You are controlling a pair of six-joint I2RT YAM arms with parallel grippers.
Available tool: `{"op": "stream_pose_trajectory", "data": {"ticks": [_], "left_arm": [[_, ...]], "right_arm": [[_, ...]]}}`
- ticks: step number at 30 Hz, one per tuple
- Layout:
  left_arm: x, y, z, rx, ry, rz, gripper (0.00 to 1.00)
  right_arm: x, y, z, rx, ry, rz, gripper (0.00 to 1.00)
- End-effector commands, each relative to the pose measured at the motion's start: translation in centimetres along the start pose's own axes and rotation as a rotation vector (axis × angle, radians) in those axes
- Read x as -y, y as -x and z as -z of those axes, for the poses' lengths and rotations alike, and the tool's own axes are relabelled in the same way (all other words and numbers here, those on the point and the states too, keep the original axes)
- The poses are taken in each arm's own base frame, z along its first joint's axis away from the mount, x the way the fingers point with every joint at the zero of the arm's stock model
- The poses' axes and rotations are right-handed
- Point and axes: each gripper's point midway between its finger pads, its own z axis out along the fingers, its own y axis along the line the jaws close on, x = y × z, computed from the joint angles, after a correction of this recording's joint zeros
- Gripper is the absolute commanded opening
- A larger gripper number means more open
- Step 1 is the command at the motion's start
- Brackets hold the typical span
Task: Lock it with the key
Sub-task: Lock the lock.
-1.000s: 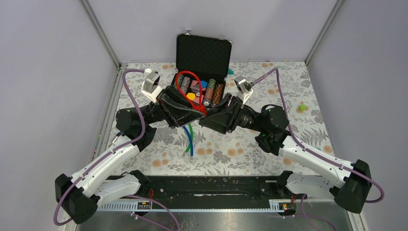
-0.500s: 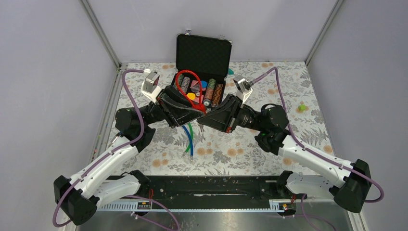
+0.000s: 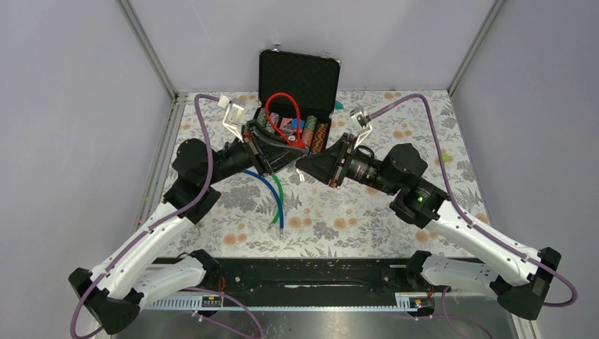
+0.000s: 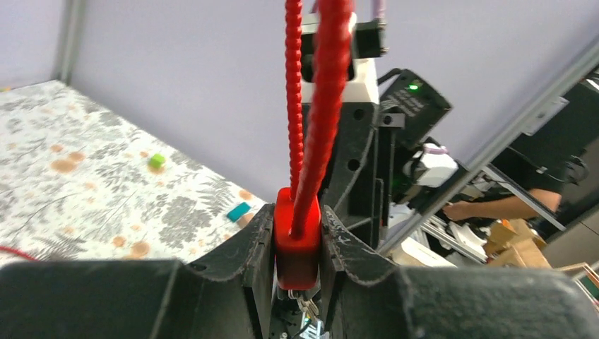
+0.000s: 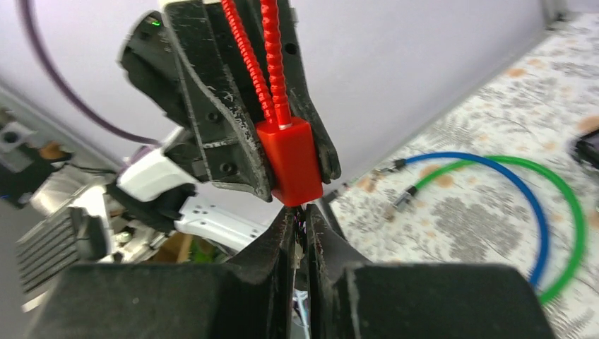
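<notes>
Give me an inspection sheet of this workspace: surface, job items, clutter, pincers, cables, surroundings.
Surface: floral table cover, lying flat.
Job's things: red lock with red cable loop, held above the table; key at its underside, barely visible.
Clutter: open black case holding chip stacks; blue cable and green cable lying on the cover; small green piece.
Grippers: left pincer shut on the lock body; right pincer closed, apparently on the key.
Cables: purple leads run along both arms.
Surroundings: grey walls with a metal frame; person's hand outside the enclosure.
</notes>
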Motion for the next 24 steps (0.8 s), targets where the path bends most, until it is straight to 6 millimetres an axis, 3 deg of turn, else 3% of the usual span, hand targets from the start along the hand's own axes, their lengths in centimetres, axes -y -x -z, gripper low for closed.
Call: {"op": "stream_pose_trajectory", "data": {"ticks": [1, 4, 6, 9, 13, 18, 24], "left_arm": [[-1.3, 1.5, 0.3, 0.014, 0.137, -0.045, 0.0], [-1.9, 1.4, 0.2, 0.011, 0.163, -0.04, 0.0], [-2.0, 1.4, 0.2, 0.012, 0.161, -0.041, 0.0], [-1.7, 1.5, 0.2, 0.015, 0.153, -0.052, 0.0], [-1.0, 1.5, 0.5, 0.015, 0.119, -0.073, 0.0], [0.5, 1.4, 0.6, 0.007, 0.046, -0.085, 0.0], [2.0, 1.4, 0.7, 0.007, -0.022, -0.063, 0.0]], "right_arm": [[4.1, 1.5, 1.5, 0.031, -0.26, 0.1, 0.01], [5.0, 1.5, 1.8, 0.021, -0.316, 0.106, 0.02], [4.8, 1.3, 2.0, 0.011, -0.306, 0.113, 0.15], [3.3, 0.4, 2.3, -0.025, -0.214, 0.123, 0.48], [1.3, -0.6, 2.6, -0.047, -0.089, 0.123, 0.67], [0.3, -1.1, 2.2, -0.041, -0.007, 0.101, 0.72], [-1.0, 0.3, 1.5, 0.025, 0.063, 0.109, 0.69]]}}
